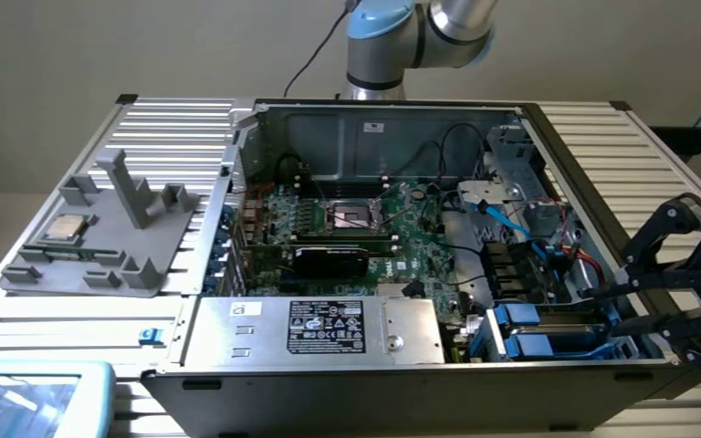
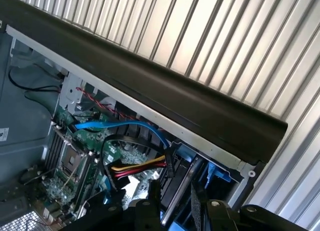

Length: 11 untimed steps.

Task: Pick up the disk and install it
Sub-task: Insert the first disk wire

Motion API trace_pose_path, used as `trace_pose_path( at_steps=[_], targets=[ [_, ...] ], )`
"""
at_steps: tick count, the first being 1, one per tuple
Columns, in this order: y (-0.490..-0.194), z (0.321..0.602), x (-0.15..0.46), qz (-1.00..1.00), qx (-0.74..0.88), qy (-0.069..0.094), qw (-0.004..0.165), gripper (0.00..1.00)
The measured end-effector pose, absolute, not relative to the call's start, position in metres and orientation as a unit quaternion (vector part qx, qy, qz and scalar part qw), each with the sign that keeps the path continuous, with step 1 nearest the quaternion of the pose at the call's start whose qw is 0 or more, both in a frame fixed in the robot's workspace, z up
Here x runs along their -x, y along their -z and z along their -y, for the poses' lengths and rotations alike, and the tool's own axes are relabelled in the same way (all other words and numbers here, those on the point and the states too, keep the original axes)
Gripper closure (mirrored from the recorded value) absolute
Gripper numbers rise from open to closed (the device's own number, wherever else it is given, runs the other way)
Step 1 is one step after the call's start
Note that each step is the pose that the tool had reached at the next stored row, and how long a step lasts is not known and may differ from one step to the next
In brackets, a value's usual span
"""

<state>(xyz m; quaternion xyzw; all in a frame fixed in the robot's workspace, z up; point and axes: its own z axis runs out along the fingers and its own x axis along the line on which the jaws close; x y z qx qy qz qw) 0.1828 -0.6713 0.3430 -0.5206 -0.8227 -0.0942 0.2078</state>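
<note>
Whether the hand (image 2: 175,195) grips I cannot tell — the disk (image 2: 184,178) stands edge-on.

Beside the case (image 1: 375,388), the gripper (image 1: 601,310) is cut off by the picture's edge. Inside the case, the disk (image 2: 180,191) shows one edge only, its label hidden.

I've got a ribbed alu table (image 1: 174,123), slats running across the exterior view. Directly on it: open PC case (image 1: 387,392) approx. mid-table; grey plastic fixture (image 1: 83,274) just beside the case, on the exterior view's left; small blue clip (image 1: 149,336) near the case's front corner. Pale-blue-rimmed box (image 1: 34,397) at the near-left corner, can't tell if it's on the table.
</note>
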Motion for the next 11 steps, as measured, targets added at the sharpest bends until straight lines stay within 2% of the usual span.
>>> trace_pose_path(
  at_steps=[11],
  targets=[
    [-0.332, 0.6656, -0.1832, 0.824, 0.517, 0.097, 0.211, 0.62]
  ],
)
